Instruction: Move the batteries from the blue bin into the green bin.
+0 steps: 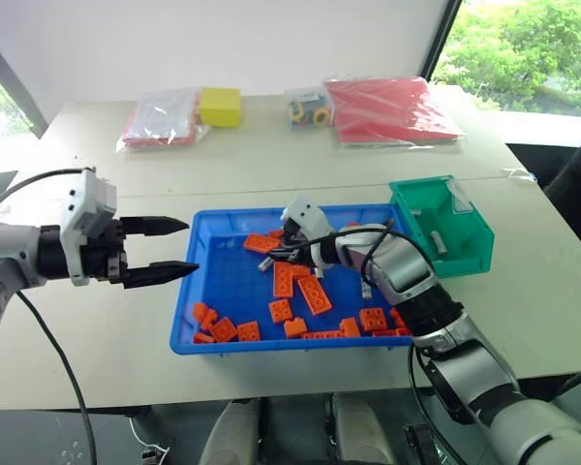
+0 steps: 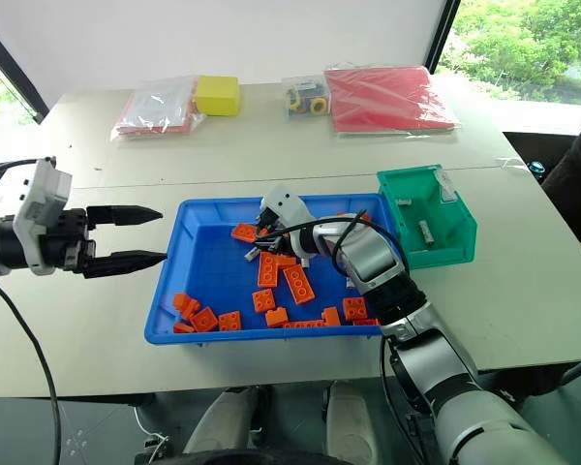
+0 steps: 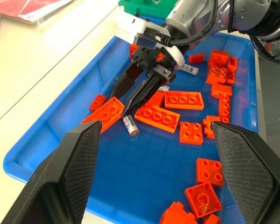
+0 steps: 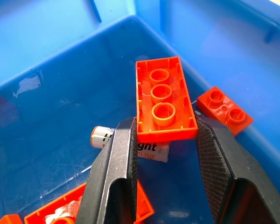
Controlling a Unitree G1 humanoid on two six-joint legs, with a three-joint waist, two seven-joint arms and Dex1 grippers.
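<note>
Right end effector (image 3: 130, 98): low inside the blue bin (image 1: 223, 281), fingers narrowed, tips down among the orange bricks (image 1: 300, 291); in the right wrist view a three-stud brick (image 4: 164, 100) sits between the fingers; whether it is gripped, I cannot tell.
Battery near it (image 3: 130, 125): lies flat on the bin floor just at the fingertips, partly under that brick, white label showing.
Battery's axis: roughly crosswise to the fingers, one end poking out past one finger (image 4: 119, 172).
Second battery (image 3: 189, 69): beyond the end effector, beside its wrist, lying flat.
Left end effector (image 1: 160, 250): spread wide, level, hovering over the counter (image 1: 126, 339) just outside the bin's rim.
Green bin (image 1: 445, 228): touching the blue bin's far corner behind the right arm; two batteries (image 1: 440, 242) inside.
Open room: bare blue floor between the two end effectors.
</note>
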